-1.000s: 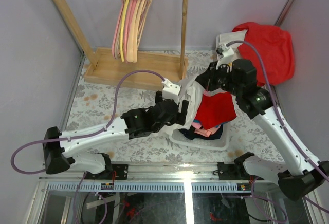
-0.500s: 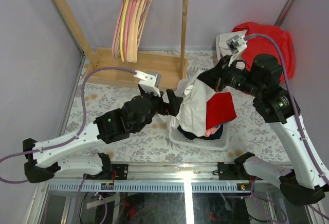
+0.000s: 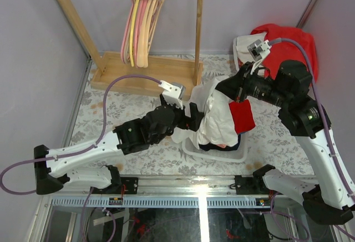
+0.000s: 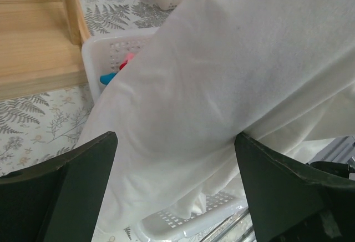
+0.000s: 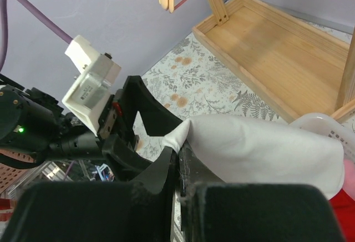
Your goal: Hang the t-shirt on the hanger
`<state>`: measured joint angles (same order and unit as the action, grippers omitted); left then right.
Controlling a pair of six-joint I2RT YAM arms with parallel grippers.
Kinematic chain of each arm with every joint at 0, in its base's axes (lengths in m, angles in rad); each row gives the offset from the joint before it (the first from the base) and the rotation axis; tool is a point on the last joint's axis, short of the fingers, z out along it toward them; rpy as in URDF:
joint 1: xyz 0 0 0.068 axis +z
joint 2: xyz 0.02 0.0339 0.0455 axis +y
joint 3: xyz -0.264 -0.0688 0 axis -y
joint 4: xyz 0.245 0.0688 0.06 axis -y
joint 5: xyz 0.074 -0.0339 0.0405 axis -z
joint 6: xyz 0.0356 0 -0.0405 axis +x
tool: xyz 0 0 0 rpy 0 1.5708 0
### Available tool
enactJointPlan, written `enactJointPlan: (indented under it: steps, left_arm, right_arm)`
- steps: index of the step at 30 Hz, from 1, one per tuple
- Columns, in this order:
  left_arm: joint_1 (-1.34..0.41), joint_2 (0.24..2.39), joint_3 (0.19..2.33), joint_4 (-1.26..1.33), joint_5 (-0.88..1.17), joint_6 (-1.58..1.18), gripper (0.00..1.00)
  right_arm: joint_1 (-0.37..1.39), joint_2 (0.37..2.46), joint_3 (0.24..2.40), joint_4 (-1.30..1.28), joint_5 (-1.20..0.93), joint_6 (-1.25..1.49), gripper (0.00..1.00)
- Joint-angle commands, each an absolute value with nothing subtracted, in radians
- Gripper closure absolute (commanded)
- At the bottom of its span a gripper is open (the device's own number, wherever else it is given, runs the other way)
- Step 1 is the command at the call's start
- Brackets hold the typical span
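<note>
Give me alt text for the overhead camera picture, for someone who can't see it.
Seen from above, the right gripper holds a white t-shirt up over a white basket of clothes, while the open left gripper faces the cloth from the left. A wooden hanger rack stands behind, and a red garment lies at the back right.

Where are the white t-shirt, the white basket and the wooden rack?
white t-shirt point(image 3: 213, 119): top view, middle of the bunched cloth.
white basket point(image 3: 222, 155): top view, its near rim.
wooden rack point(image 3: 150, 71): top view, its flat base board.
</note>
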<state>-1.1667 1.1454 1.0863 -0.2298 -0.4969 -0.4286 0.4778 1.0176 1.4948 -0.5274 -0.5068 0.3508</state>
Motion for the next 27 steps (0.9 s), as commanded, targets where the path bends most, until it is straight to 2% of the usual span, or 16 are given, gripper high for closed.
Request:
enactJointPlan:
  steps: [1,3,4,5,6,7,11,19,27]
  left_arm:
    - [-1.176,1.174,1.063,-0.123,-0.473,-0.412,0.12]
    - [-1.175,1.198,1.068,-0.120,-0.495,-0.405,0.18]
    - [-1.174,1.215,1.072,-0.123,-0.518,-0.401,0.29]
    - [-1.174,1.233,1.080,-0.129,-0.539,-0.396,0.50]
    - [-1.174,1.256,1.095,-0.144,-0.566,-0.397,0.83]
    - [-1.175,1.275,1.114,-0.169,-0.596,-0.400,0.99]
    - [-1.175,1.295,1.186,-0.251,-0.656,-0.395,1.00]
    - [-1.175,1.098,1.267,-0.419,-0.768,-0.393,1.00]
    - [-1.174,0.994,1.419,-0.467,-0.824,-0.343,1.00]
  right_arm:
    - [0.477,0.999,1.540,-0.490,-0.554,0.388,1.00]
    - [0.478,0.996,1.543,-0.496,-0.554,0.386,1.00]
    - [0.477,0.996,1.548,-0.500,-0.555,0.385,1.00]
    - [0.477,0.994,1.550,-0.505,-0.550,0.384,1.00]
    - [0.478,0.992,1.555,-0.509,-0.549,0.383,1.00]
    - [0.478,0.989,1.557,-0.513,-0.550,0.380,1.00]
    - [0.477,0.976,1.565,-0.542,-0.528,0.362,1.00]
    - [0.478,0.950,1.582,-0.633,-0.415,0.312,1.00]
    - [0.477,0.920,1.645,-0.731,-0.367,0.279,1.00]
